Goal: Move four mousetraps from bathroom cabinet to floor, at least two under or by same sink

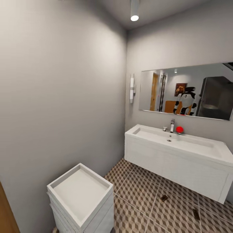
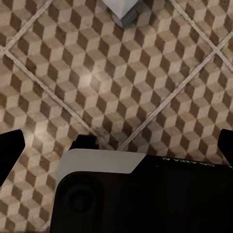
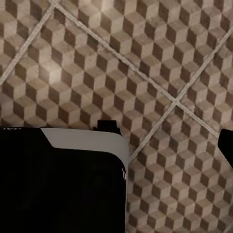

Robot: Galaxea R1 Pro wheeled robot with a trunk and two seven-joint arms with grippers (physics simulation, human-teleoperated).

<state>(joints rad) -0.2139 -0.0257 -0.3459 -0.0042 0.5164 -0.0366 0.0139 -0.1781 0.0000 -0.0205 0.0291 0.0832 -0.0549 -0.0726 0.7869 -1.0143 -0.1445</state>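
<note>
The white sink (image 1: 181,142) with a chrome tap (image 1: 172,125) sits on a white wall-hung vanity (image 1: 174,168) at the right. Two small flat brown mousetraps (image 1: 164,198) (image 1: 196,214) lie on the cube-patterned bathroom floor (image 1: 139,194), close to the vanity's front lower edge. My left gripper (image 2: 116,145) hangs open over bare tiles (image 2: 121,82), its black fingertips (image 2: 10,153) at the picture's two sides. My right gripper (image 3: 116,145) is open too, one fingertip (image 3: 226,145) showing over tiles (image 3: 145,63). Neither holds anything. The cabinet is in view.
A white box-shaped unit with a recessed top (image 1: 81,191) stands against the grey wall at lower left; its corner (image 2: 122,12) shows in the left wrist view. A red ball-like thing (image 1: 179,129) sits by the tap. A mirror (image 1: 187,92) hangs above. My dark base (image 2: 145,199) is below both wrists.
</note>
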